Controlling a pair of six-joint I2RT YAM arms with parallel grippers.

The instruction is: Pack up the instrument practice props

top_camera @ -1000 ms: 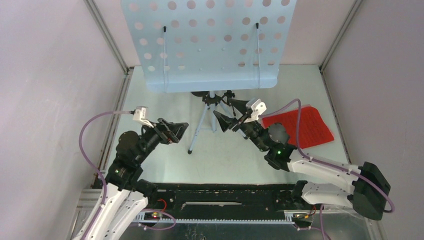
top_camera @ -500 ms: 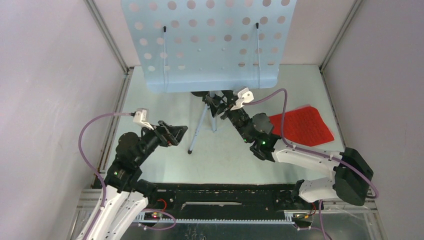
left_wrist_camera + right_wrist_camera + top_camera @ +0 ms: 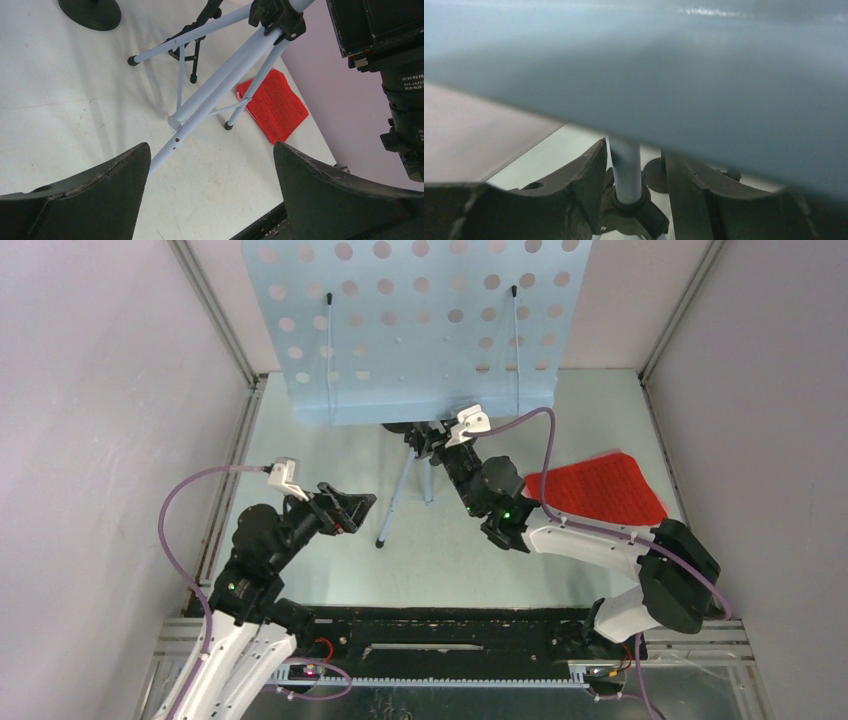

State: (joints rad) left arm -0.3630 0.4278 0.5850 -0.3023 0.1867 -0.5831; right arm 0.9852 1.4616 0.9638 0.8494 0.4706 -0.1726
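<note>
Music desk [image 3: 420, 400] pale blue, perforated; R hand [image 3: 634, 150] part-open astride pole [image 3: 626, 172], L hand [image 3: 211, 146] wide.

Bent left arm holds left end effector [image 3: 211, 146] low, beside the tripod [image 3: 404, 480], jaws wide apart. Right arm extended to tripod top; right end effector [image 3: 634, 150] jaws straddle its pole, not clamped.

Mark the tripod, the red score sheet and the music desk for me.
tripod [image 3: 626, 172], right wrist view, on its centre pole.
red score sheet [image 3: 600, 492], top view, sheet's middle.
music desk [image 3: 420, 398], top view, solid strip below holes.
</note>
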